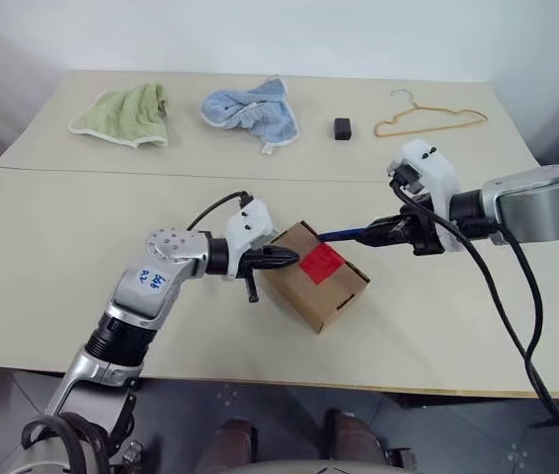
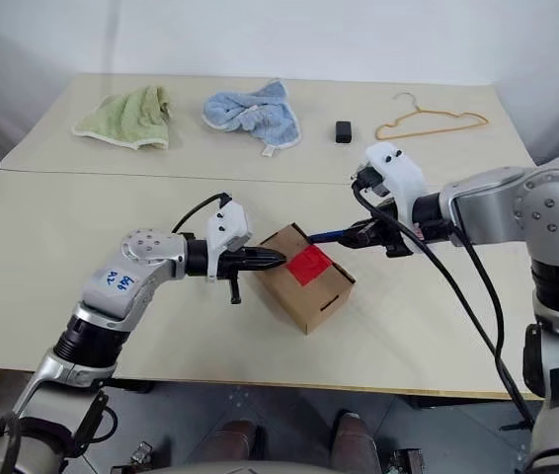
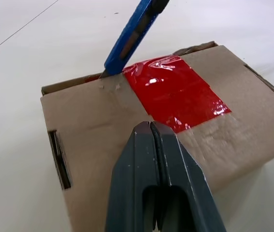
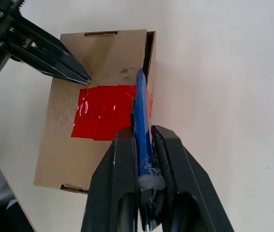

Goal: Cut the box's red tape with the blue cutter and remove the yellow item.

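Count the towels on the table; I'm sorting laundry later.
2: a green towel at the table's far left, and a blue towel just right of it.

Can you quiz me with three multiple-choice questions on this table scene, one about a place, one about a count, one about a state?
1. Where is the blue cutter's tip?
A. at the box's top edge beside the red tape
B. on the hanger
C. under a towel

2. How many towels lie on the far table?
A. one
B. two
C. four

3. How is the left gripper?
A. wide open
B. holding the tape
C. shut, over the box top

Answers: 1 A, the tip meets the cardboard there. 2 B, a green towel and a blue towel. 3 C, its fingers are together.
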`<act>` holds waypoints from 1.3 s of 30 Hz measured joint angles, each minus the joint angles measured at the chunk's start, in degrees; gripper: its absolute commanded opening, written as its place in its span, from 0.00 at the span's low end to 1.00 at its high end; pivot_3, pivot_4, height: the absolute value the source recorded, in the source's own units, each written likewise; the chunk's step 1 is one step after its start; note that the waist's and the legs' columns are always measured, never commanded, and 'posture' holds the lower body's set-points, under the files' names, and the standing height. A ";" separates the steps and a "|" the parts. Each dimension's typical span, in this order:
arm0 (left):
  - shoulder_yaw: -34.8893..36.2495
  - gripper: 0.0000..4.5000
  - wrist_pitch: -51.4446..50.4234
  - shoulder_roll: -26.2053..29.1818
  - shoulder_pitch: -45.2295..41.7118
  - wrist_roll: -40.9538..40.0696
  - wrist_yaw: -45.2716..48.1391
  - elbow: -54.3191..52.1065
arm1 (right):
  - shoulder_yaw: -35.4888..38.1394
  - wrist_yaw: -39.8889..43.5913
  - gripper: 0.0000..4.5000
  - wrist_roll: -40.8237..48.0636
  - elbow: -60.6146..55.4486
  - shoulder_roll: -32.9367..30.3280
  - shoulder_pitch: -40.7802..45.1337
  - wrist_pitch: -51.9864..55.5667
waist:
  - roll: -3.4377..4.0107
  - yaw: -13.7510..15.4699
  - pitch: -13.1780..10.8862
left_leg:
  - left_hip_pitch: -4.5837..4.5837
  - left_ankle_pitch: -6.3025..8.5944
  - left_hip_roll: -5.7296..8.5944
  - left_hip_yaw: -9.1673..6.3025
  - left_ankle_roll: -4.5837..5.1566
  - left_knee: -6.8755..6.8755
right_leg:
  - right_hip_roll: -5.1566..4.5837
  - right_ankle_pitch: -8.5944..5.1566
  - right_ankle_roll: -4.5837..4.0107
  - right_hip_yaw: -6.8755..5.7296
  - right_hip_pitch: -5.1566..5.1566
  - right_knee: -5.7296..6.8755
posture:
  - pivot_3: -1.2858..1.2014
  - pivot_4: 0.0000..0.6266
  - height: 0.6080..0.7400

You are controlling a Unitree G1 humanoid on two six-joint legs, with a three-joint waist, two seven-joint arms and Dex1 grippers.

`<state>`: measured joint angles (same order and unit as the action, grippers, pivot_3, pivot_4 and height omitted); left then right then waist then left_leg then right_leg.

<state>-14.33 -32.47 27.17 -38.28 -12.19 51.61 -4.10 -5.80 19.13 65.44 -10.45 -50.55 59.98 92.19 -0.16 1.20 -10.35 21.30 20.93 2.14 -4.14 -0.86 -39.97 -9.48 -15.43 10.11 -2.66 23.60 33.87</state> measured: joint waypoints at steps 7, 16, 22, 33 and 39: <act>-1.98 0.00 -0.29 -1.10 -0.98 1.81 -2.42 -0.23 | -7.00 0.58 0.04 2.74 2.11 -3.74 5.53 0.01 | 0.00 0.13 0.00 | -0.02 0.00 0.00 0.00 0.00 -0.01 | 0.00 0.00 0.00 0.01 -0.04 0.00 | 0.52 0.24 1.00; -2.55 0.00 -0.32 -2.23 -1.10 2.56 -3.99 -0.13 | -14.98 1.90 0.04 4.79 5.71 -6.25 12.44 0.02 | 0.00 0.21 0.00 | -0.02 0.00 0.01 -0.01 0.00 -0.01 | 0.00 0.00 0.00 0.01 -0.04 -0.01 | 0.52 0.24 1.00; -2.59 0.00 -0.61 -2.85 -1.10 2.60 -4.48 -0.08 | -19.16 3.21 0.04 6.04 5.92 -8.45 15.80 -0.10 | 0.00 0.34 0.00 | -0.02 0.01 0.01 -0.01 0.01 0.00 | 0.00 0.00 0.00 0.00 -0.04 -0.03 | 0.52 0.24 1.00; -2.59 0.00 -0.92 -3.97 -1.10 2.90 -4.75 0.16 | -26.53 8.65 0.04 3.58 5.26 -11.06 20.44 -0.76 | 0.00 0.49 0.01 | -0.02 0.02 0.03 -0.02 0.04 0.00 | 0.00 0.00 0.00 0.00 -0.06 -0.04 | 0.52 0.24 1.00; -2.60 0.00 -0.91 -4.19 -1.10 3.18 -5.19 0.30 | -29.18 13.38 0.04 -2.11 6.24 -9.07 22.27 -0.69 | 0.01 0.35 0.06 | -0.06 0.02 0.02 -0.01 0.03 -0.01 | 0.00 0.00 0.00 0.00 -0.09 -0.01 | 0.52 0.24 1.00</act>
<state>-16.93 -33.38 22.98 -39.38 -9.02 46.41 -3.80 -34.99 32.52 63.32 -4.21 -59.62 82.25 91.51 -0.15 1.55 -10.29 21.24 20.95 2.16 -4.16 -0.83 -39.98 -9.49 -15.43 10.11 -2.66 23.51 33.86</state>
